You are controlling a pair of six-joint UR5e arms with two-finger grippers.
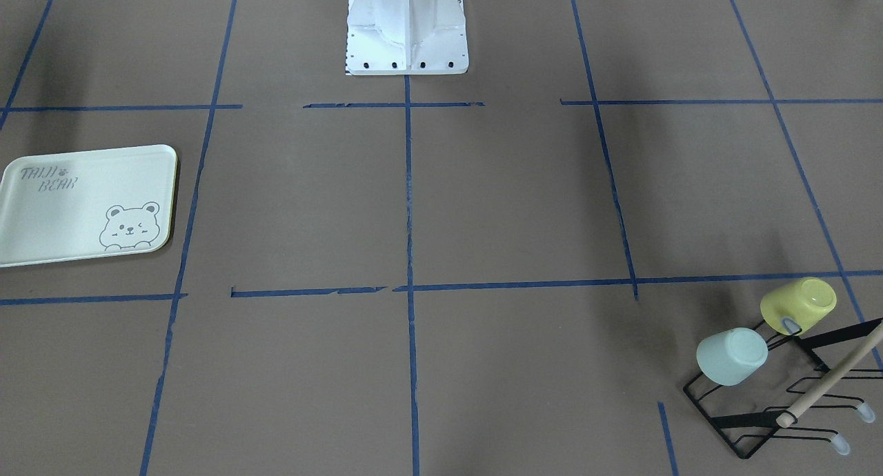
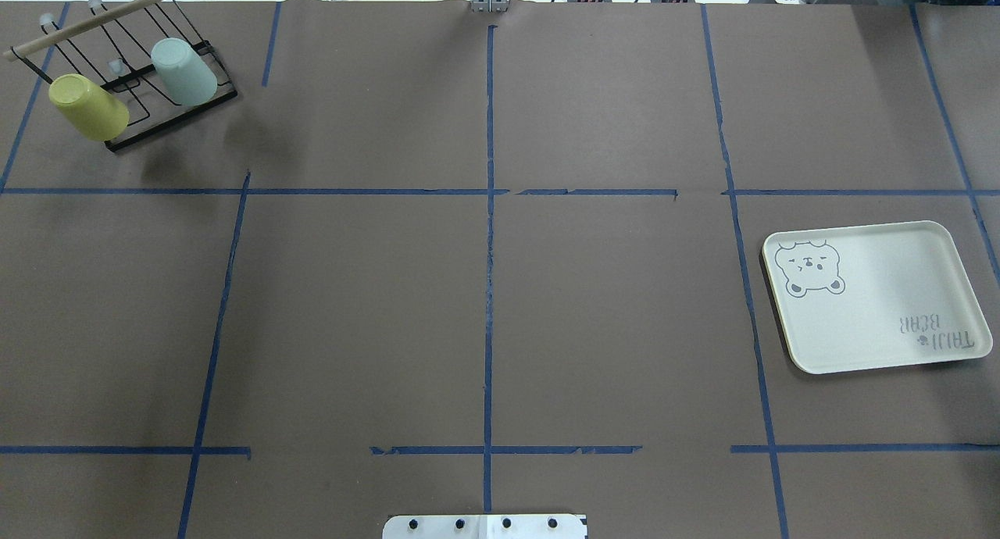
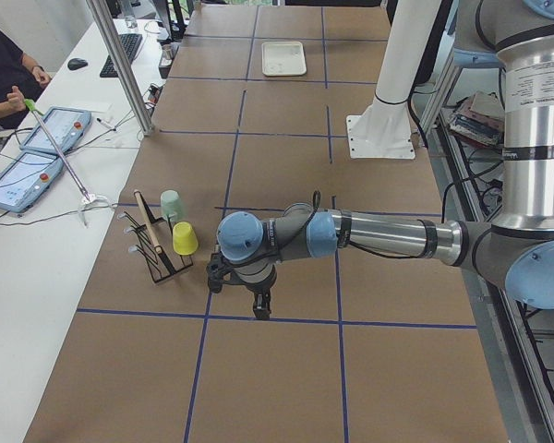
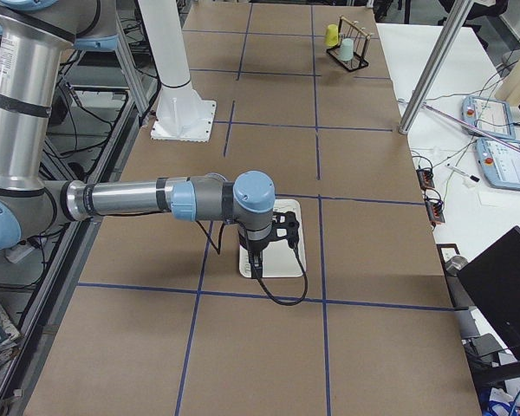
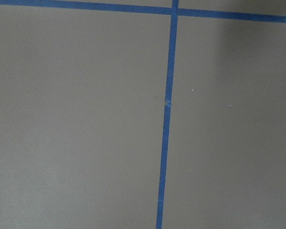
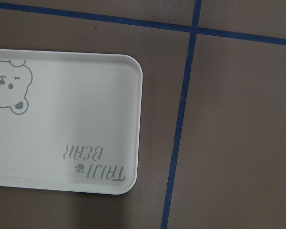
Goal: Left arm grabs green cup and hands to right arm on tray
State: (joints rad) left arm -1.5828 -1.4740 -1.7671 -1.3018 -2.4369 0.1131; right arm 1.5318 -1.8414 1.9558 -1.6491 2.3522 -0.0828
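Even, diffuse light falls from overhead, bright without harsh glare. Soft, blurred shadows lie on the brown table [image 2: 609, 320], one beside the black rack [image 2: 168, 116] and one near the tray [image 6: 62, 119] in the right wrist view. All views are sharp; the left wrist view looks slightly dim and grainy.

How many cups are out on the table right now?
2. The green cup and the yellow cup both sit upside down on the black wire rack at the table's far left corner. None on the tray.
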